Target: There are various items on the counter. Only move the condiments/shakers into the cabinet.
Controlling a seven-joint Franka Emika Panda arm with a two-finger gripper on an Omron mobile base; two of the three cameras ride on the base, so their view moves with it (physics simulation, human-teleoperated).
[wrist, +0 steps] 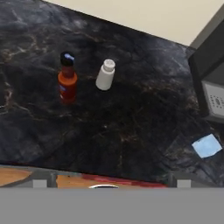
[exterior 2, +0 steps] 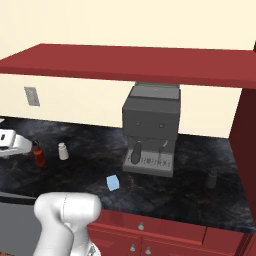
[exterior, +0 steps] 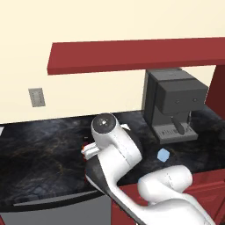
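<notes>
Beyond the open gripper (exterior 2: 4, 137): sauce bottle (wrist: 67, 80)

Light-blue block (exterior: 163, 154) on counter (exterior: 44, 154) near coffee machine (exterior: 176, 103)

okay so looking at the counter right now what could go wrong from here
The red sauce bottle and whitish shaker stand close together, so reaching for one could topple the other. The light-blue block might be taken by mistake. The black shaker blends into the dark counter and could be missed.

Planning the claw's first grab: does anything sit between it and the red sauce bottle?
Nothing visible. The open claw has the red sauce bottle ahead and to its left; the whitish shaker stands close beside the bottle, on the right.
</notes>
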